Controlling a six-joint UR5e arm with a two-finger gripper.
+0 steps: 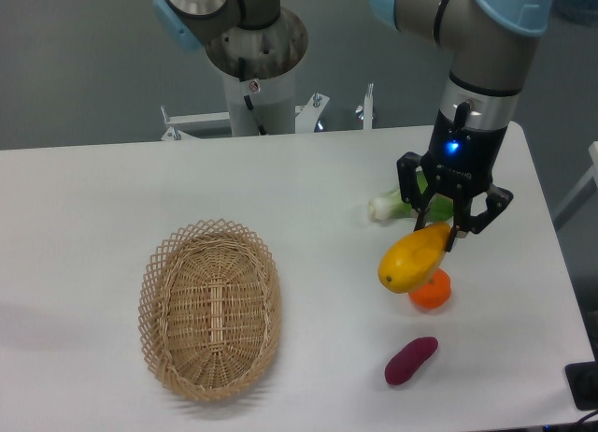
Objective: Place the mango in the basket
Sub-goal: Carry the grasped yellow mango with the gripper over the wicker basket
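The mango [412, 258] is yellow shading to orange and hangs tilted in the air, held by its upper right end. My gripper [439, 228] is shut on that end, above the right side of the table. The basket [210, 307] is a light tan oval wicker basket lying at the front left of the table, well to the left of the gripper. Nothing lies in it.
A small round orange tangerine [431, 290] sits on the table just below the mango. A purple sweet potato [410, 361] lies in front of it. A green-and-white vegetable [391, 205] lies behind the gripper. The robot base [252, 67] stands at the back.
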